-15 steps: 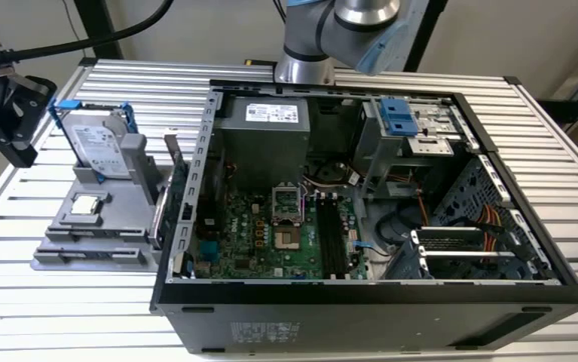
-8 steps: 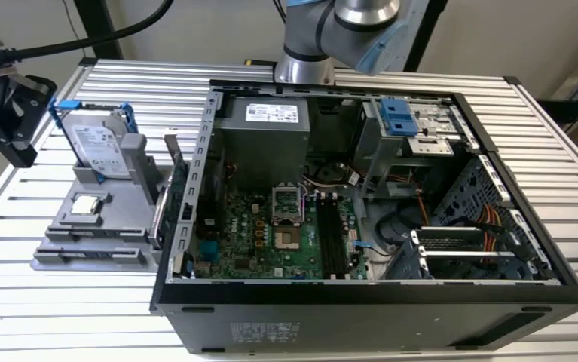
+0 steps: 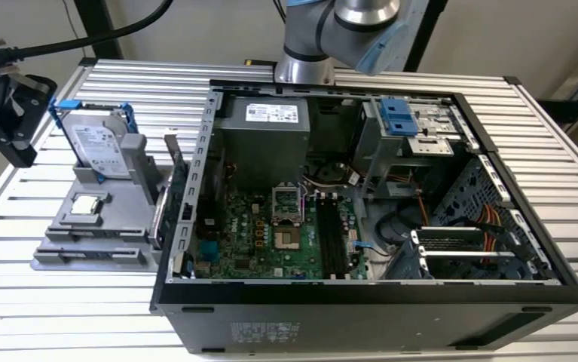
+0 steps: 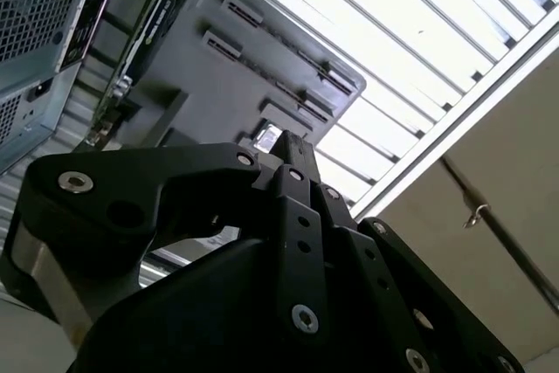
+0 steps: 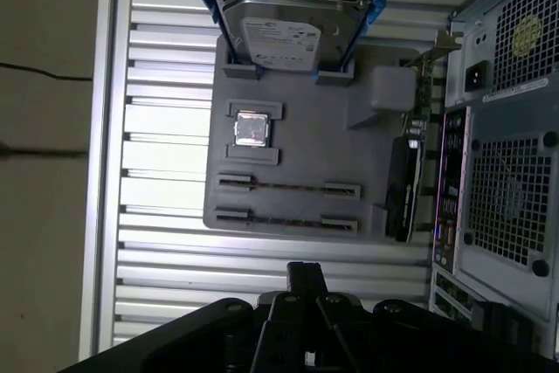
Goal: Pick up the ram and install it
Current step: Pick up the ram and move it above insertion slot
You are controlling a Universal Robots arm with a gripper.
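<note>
My gripper [image 3: 19, 147] hangs at the exterior view's left edge, above the table and off to the side of the grey holder tray [image 3: 77, 226]. In both wrist views its black fingertips [image 5: 306, 279] [image 4: 293, 150] meet with nothing between them. Two long slots [image 5: 288, 187] cross the tray. A thin dark strip runs between the clips of each, which looks like the ram on edge, though I cannot be sure. The open computer case [image 3: 369, 188] lies beside the tray, and the long black memory slots [image 3: 327, 234] show on its motherboard.
On the tray stand a silver hard drive in a blue frame [image 3: 98, 143], a small square silver chip [image 5: 251, 128] and an upright expansion card [image 5: 403, 189] against the case. The slatted table [image 3: 27, 302] ends just past the tray. Cables hang at the upper left.
</note>
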